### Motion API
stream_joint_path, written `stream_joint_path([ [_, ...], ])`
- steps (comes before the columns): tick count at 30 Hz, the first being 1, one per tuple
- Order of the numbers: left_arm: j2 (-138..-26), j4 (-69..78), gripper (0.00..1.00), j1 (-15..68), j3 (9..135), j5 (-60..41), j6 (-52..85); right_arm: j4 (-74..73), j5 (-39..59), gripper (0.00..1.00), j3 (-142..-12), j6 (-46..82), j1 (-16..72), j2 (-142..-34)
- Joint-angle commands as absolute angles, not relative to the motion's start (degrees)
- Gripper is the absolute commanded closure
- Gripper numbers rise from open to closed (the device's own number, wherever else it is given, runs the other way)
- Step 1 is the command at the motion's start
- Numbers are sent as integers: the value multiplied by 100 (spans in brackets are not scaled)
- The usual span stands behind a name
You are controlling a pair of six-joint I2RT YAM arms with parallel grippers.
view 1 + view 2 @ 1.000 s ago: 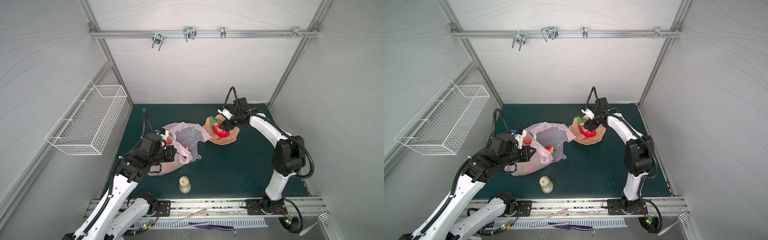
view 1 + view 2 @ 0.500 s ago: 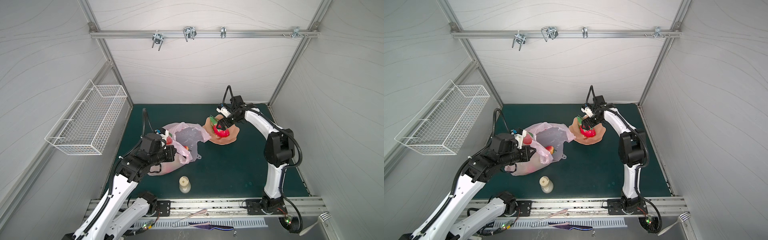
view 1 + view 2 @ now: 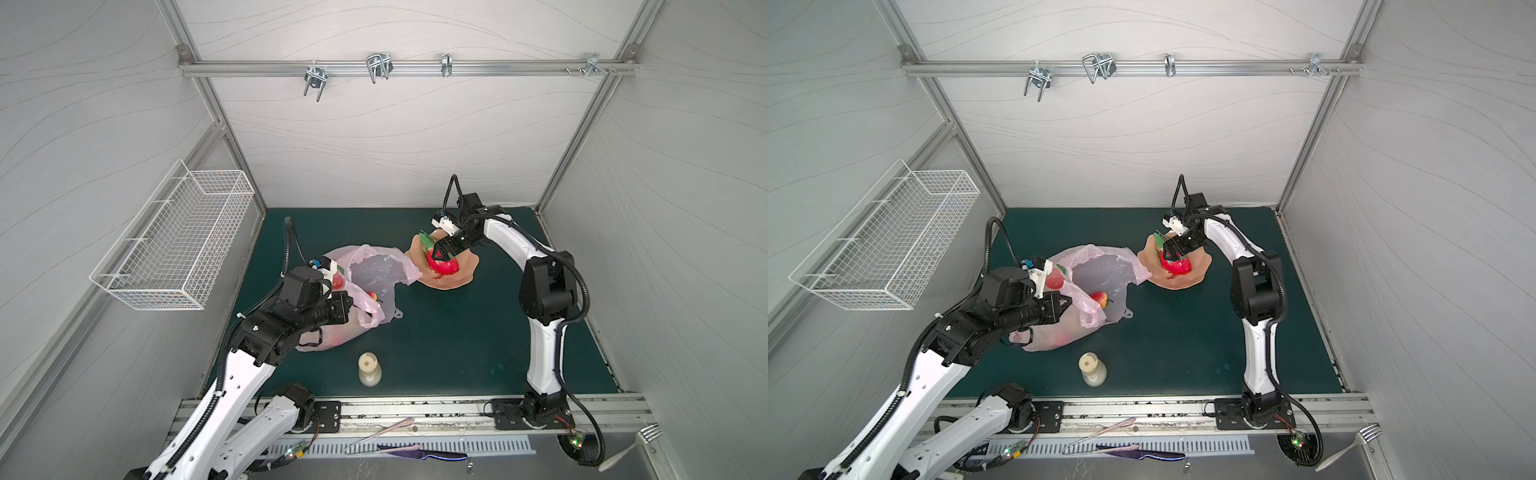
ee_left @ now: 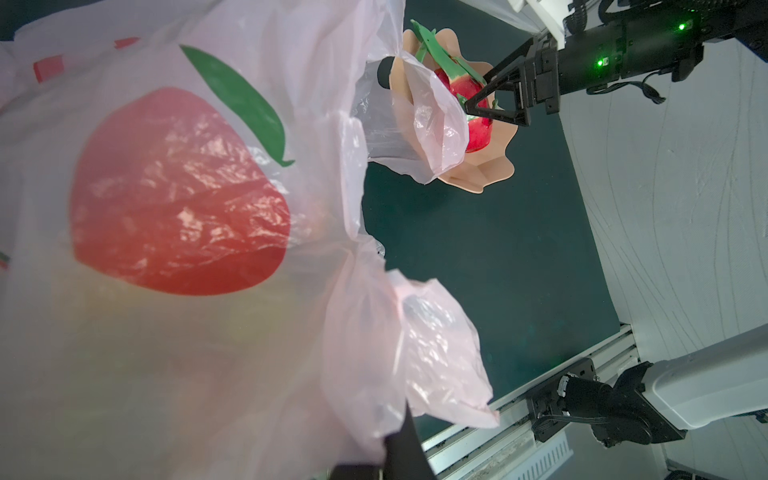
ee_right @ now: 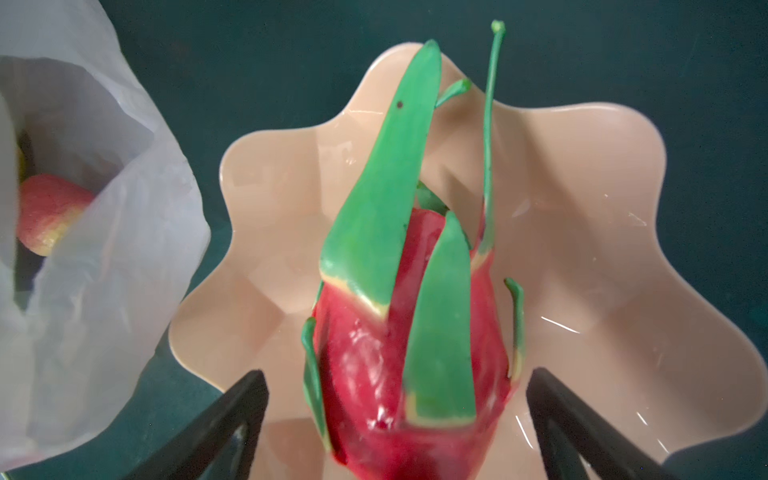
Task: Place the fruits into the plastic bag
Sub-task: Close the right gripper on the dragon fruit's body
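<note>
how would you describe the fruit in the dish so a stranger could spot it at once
On the green mat, find the peach wavy-edged dish toward the back, beside the pink bag. The fruit lies in it, with the open right claw straddling it. It is glossy red with long green pointed flaps, unlike the small red-and-yellow fruit inside the bag.

Plastic bag (image 3: 374, 270) mouth open; dish (image 3: 464, 272) just beside; bottle (image 3: 369, 368) near.
</note>
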State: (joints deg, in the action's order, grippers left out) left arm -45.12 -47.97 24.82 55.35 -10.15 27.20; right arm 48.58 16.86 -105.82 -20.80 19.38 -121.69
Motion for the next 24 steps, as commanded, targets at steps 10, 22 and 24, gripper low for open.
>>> stream_joint_path([
  [10, -4491, -4631, 100, 2478, 5520, -1055, 2742, 5030, 1934, 1, -10597, -2091, 1933, -12654],
  [22, -4463, -4680, 100, 2478, 5541, -1037, 2767, 4959, 1735, 1, -10516, -1997, 2104, -12982],
  [24, -4456, -4684, 100, 2476, 5538, -1040, 2776, 4945, 1594, 1, -10474, -1995, 2162, -12996],
])
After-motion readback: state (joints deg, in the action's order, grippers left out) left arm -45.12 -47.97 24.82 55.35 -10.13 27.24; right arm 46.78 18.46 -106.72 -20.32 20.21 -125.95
